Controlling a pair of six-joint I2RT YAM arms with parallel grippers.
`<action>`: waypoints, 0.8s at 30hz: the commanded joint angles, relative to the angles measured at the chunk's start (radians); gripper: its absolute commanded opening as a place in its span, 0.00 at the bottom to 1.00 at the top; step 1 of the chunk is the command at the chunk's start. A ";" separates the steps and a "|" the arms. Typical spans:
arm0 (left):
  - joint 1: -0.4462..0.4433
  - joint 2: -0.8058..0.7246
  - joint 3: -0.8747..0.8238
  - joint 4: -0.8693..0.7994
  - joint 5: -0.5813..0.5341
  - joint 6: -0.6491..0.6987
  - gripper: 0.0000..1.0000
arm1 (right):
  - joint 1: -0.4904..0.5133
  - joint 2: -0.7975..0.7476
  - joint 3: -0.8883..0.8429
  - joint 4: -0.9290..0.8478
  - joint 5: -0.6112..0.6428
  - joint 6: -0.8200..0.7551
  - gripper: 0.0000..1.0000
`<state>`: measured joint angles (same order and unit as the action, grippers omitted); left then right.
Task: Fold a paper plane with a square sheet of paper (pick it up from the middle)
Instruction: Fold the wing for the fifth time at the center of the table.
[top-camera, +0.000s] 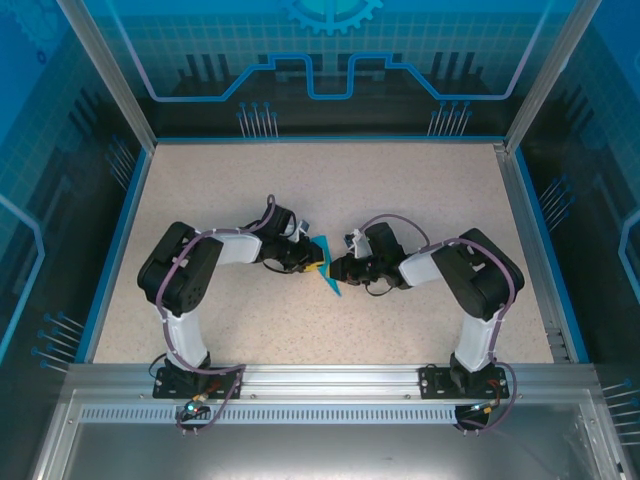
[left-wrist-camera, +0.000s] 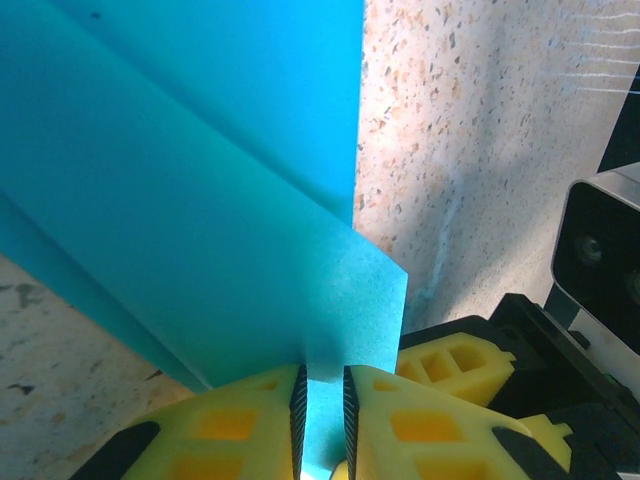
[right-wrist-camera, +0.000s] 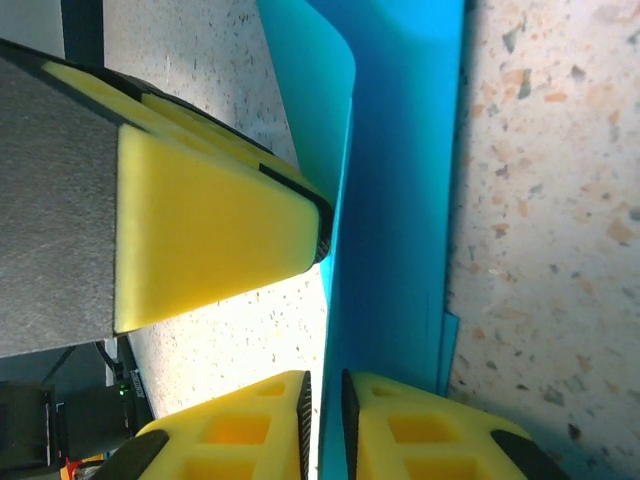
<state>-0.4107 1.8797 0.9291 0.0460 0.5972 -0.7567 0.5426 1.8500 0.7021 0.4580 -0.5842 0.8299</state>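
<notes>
The square sheet of paper (top-camera: 328, 278) is teal-blue and partly folded. It is held up on edge over the middle of the table, between the two arms. My left gripper (top-camera: 312, 262) comes at it from the left. In the left wrist view the sheet (left-wrist-camera: 200, 200) shows layered flaps, and my left gripper (left-wrist-camera: 322, 375) is part open around its lower edge. In the right wrist view the sheet (right-wrist-camera: 400, 200) runs between the jaws of my right gripper (right-wrist-camera: 325, 382). It lies against the right pad, with a lit gap to the left pad. A left finger (right-wrist-camera: 200, 230) presses the sheet's other side.
The speckled beige table (top-camera: 330, 190) is ringed by a blue rim and transparent walls. An aluminium rail (top-camera: 320, 385) carrying both arm bases runs along the near edge. The two grippers are almost touching each other.
</notes>
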 joint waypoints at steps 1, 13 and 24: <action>-0.005 0.015 0.031 -0.038 -0.017 0.028 0.20 | -0.013 -0.030 -0.004 -0.064 -0.002 -0.028 0.19; -0.005 0.012 0.037 -0.046 -0.019 0.033 0.20 | -0.021 -0.024 -0.007 -0.098 0.023 -0.042 0.12; -0.005 0.026 0.049 -0.056 -0.020 0.036 0.20 | -0.023 0.008 0.006 -0.155 0.032 -0.040 0.08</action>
<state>-0.4107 1.8870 0.9482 0.0196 0.5915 -0.7506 0.5404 1.8385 0.7029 0.3901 -0.5690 0.8036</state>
